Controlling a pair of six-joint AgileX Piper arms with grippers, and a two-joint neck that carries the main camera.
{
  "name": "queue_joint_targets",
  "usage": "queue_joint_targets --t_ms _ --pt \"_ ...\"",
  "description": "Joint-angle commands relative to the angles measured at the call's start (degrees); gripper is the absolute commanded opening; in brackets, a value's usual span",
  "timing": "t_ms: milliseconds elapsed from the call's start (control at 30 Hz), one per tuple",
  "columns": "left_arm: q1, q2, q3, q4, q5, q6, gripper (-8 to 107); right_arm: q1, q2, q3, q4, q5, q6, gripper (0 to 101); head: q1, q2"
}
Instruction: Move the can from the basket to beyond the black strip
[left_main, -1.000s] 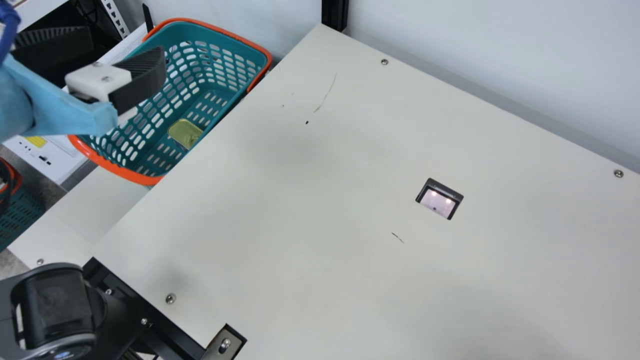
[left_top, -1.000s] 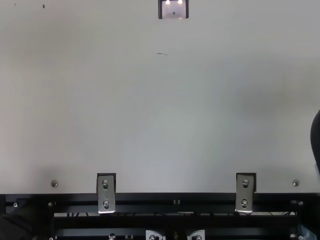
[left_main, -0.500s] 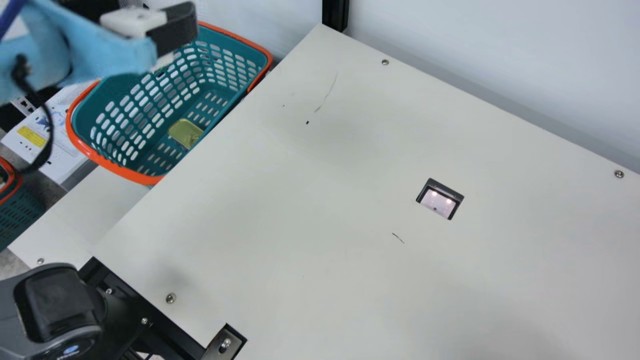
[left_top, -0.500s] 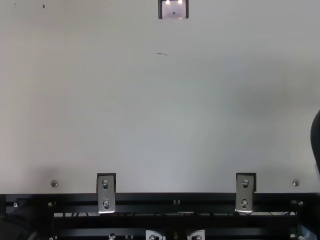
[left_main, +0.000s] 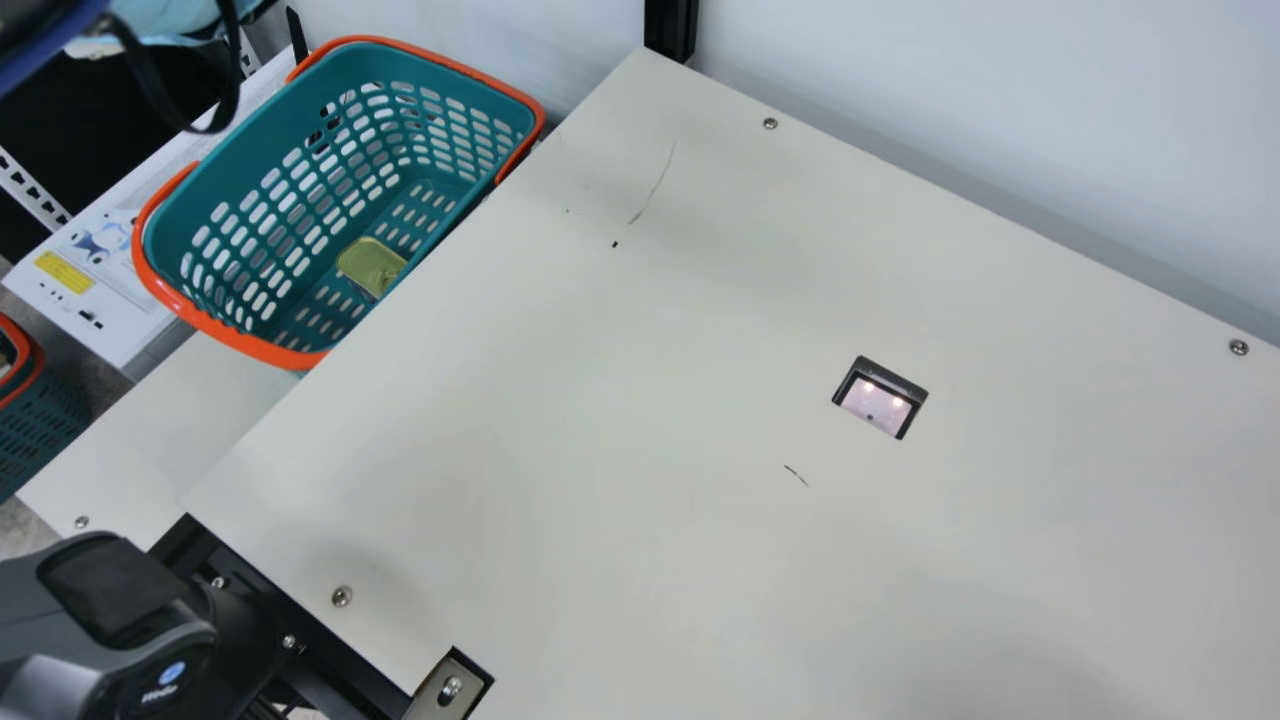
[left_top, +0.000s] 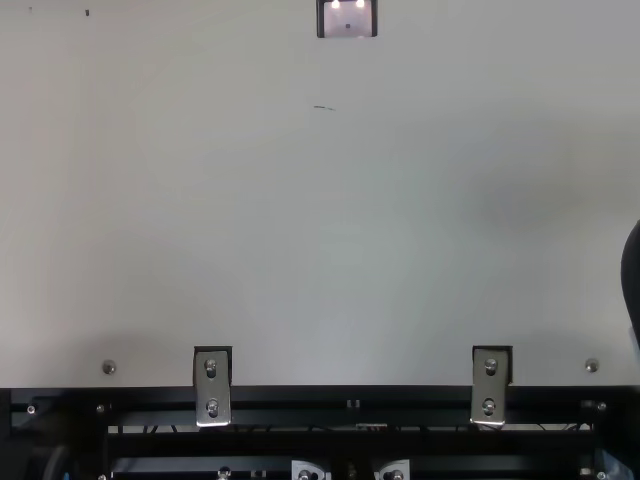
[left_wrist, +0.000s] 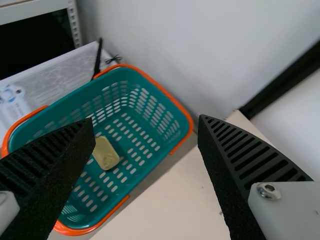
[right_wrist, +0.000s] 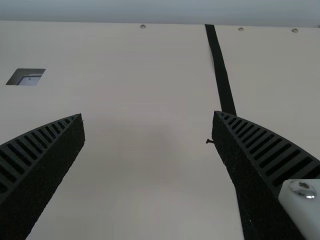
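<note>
At the main view's top left shows the light-blue mount of my left gripper (left_main: 165, 22), past the basket's far-left side. In the left wrist view my left gripper (left_wrist: 146, 119) is open, with nothing between its fingers. The can (left_main: 370, 265), with a yellow-green top, rests on the floor of the teal basket (left_main: 245, 348). The left wrist view shows the can (left_wrist: 105, 153) inside the basket (left_wrist: 170, 100) too. My right gripper (right_wrist: 148, 115) stands open and without a load above the table; the black strip (right_wrist: 222, 75) runs partly behind one finger.
The cream table (left_main: 600, 400) has a rectangular cutout (left_main: 880, 398). The basket stands beside the table's left edge, near the wall (left_main: 960, 90). A black post (left_main: 669, 28) rises at the table's far corner. Another basket (left_main: 40, 430) is at far left.
My left arm has swung from over the basket's left part toward the main view's top left, uncovering the basket. Its dark lower joint has turned. The can has stayed in the basket.
</note>
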Motion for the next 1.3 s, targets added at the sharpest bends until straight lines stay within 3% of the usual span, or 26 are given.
queue_joint_targets --t_ms 0,300,700,733,967,1133,1267 --pt "0.0 0.0 0.0 0.0 0.0 0.0 90 0.0 0.0 0.0 0.0 0.0 0.0 101 -1.7 1.0" --pt "3.0 1.1 -0.1 1.7 -0.4 1.2 90 0.0 0.0 0.0 0.0 0.0 0.0 101 -1.7 1.0" --pt "-7.5 -1.2 5.3 28.0 -4.7 9.2 90 0.0 0.0 0.0 0.0 0.0 0.0 101 -1.7 1.0" --pt "-5.6 -1.1 5.1 20.6 -5.4 8.8 90 0.0 0.0 0.0 0.0 0.0 0.0 101 -1.7 1.0" --pt "-7.5 -1.1 5.2 28.0 -5.0 9.2 90 0.0 0.0 0.0 0.0 0.0 0.0 101 -1.7 1.0" --pt "-6.7 -2.0 5.0 26.0 -5.8 11.0 90 0.0 0.0 0.0 0.0 0.0 0.0 101 -1.7 1.0" --pt "-6.2 -2.6 4.1 19.9 -6.0 12.1 90 0.0 0.0 0.0 0.0 0.0 0.0 101 -1.7 1.0"
